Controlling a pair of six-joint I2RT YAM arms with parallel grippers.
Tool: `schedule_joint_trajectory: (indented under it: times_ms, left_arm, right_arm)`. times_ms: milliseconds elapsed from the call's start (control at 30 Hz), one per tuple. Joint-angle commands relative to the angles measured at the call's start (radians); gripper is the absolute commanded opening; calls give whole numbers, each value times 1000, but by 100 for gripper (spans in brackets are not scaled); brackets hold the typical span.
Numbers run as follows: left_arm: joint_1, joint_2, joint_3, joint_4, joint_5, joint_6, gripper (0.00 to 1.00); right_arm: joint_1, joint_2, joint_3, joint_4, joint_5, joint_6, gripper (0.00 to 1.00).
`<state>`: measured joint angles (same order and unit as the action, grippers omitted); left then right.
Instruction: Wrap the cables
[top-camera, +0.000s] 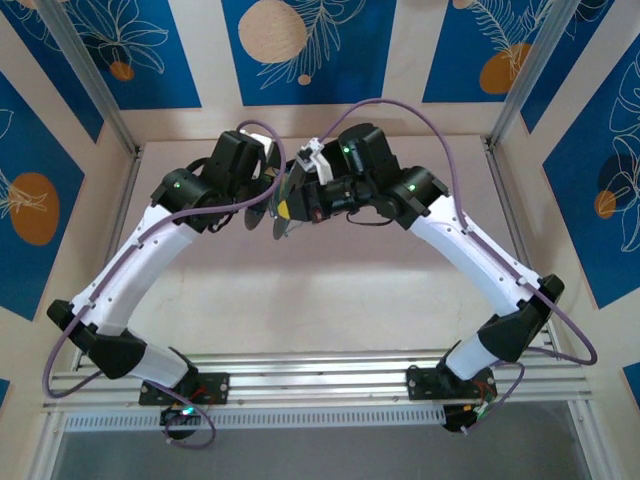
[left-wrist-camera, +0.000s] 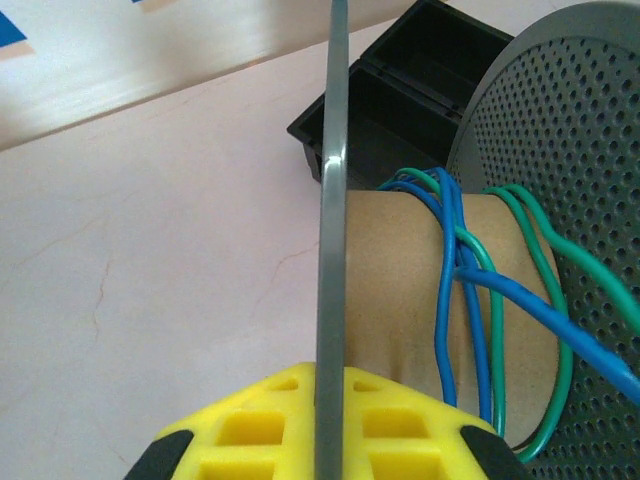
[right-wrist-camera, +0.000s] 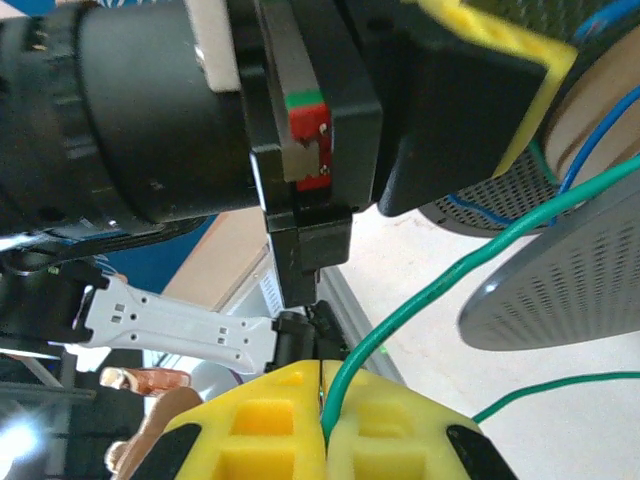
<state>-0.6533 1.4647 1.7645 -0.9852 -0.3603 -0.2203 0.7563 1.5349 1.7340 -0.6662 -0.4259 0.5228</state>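
Blue and green cables (left-wrist-camera: 465, 285) loop around the cardboard core (left-wrist-camera: 395, 290) of a spool with grey perforated flanges (left-wrist-camera: 565, 130). My left gripper (left-wrist-camera: 333, 375) is shut on the thin edge of the near flange (left-wrist-camera: 335, 180), holding the spool above the table. My right gripper (right-wrist-camera: 322, 378) is shut on a green cable (right-wrist-camera: 430, 290) that runs up to the spool (right-wrist-camera: 560, 280). From above, both grippers meet at the spool (top-camera: 266, 210) near the table's back middle, the right gripper (top-camera: 290, 208) just right of it.
A black open box (left-wrist-camera: 400, 90) lies on the table behind the spool. The left arm's black wrist and yellow finger (right-wrist-camera: 500, 60) hang close beside my right gripper. A white clip-like part (right-wrist-camera: 170, 325) sits near the grippers, and a metal rail (top-camera: 320, 375) near the arms' bases.
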Motion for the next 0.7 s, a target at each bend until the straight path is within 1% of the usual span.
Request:
schedule_joint_trajectory:
  times_ms: [0, 67, 133, 300, 400, 567, 667]
  left_arm:
    - [17, 23, 41, 101, -87, -110, 0]
    - [18, 29, 38, 110, -77, -131, 0]
    - [19, 31, 37, 116, -77, -149, 0]
    - [27, 22, 37, 131, -83, -212, 0]
    - [28, 18, 35, 135, -94, -259, 0]
    - [29, -12, -34, 224, -67, -350, 0]
    - [31, -37, -73, 267, -70, -394, 0]
  right_arm:
    - [40, -14, -16, 104, -99, 138, 0]
    - [57, -2, -26, 164, -91, 194, 0]
    - [79, 14, -29, 173, -62, 212, 0]
    - [148, 45, -98, 129, 133, 191, 0]
    - [161, 72, -143, 120, 209, 195, 0]
    - [184, 93, -170, 178, 220, 233, 0]
    - [197, 93, -181, 187, 276, 241, 0]
